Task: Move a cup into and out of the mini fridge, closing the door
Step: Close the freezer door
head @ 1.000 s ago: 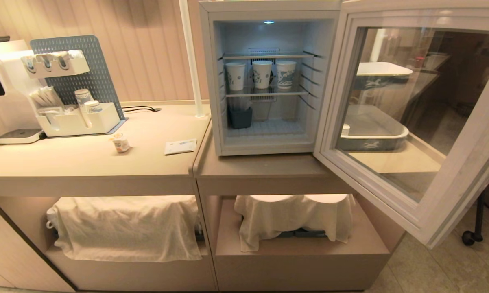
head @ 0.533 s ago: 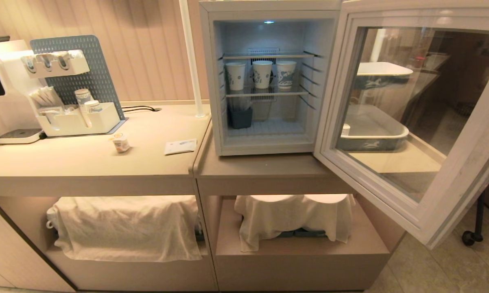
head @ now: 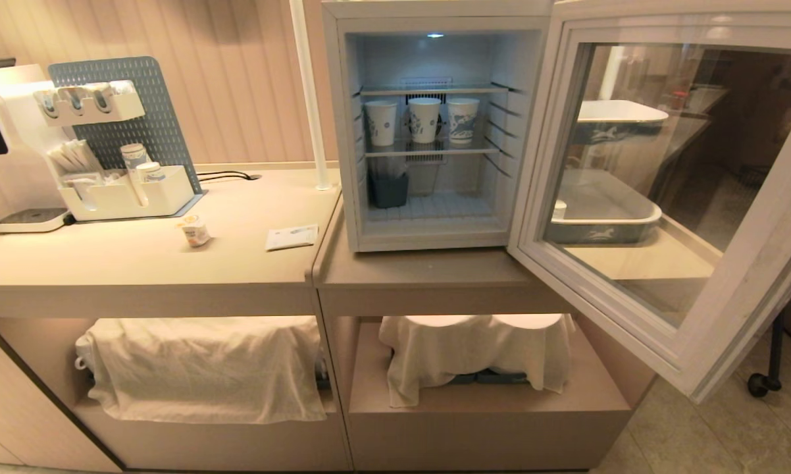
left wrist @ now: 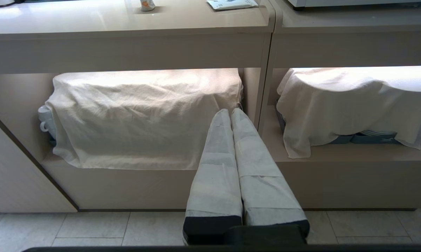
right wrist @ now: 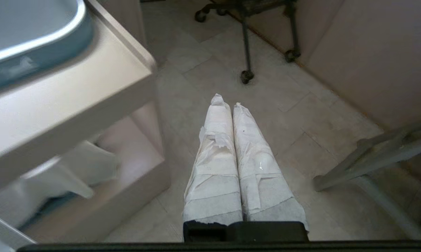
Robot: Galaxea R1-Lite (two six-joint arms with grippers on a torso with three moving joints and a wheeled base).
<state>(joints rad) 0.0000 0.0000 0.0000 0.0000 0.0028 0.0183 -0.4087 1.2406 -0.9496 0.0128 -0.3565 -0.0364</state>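
Both grippers, left (left wrist: 230,112) and right (right wrist: 225,101), clenched and empty, cup (head: 195,231) and fridge door (head: 665,197) well beyond the fingertips.

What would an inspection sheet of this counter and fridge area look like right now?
Surface: beige counter, two joined sections with open shelves below.
Job's things: cup standing on the counter left of the mini fridge; door swung wide open to the right; three paper cups on a wire shelf inside.
Clutter: white organizer, paper slip, cloths draped over the lower shelves.
Grippers: left tool shut, low before the lower shelf; right tool shut, pointing at the floor beside the counter's end. Both empty.
Cables: black cable at the counter's back.
Surroundings: tiled floor, wheeled stand.
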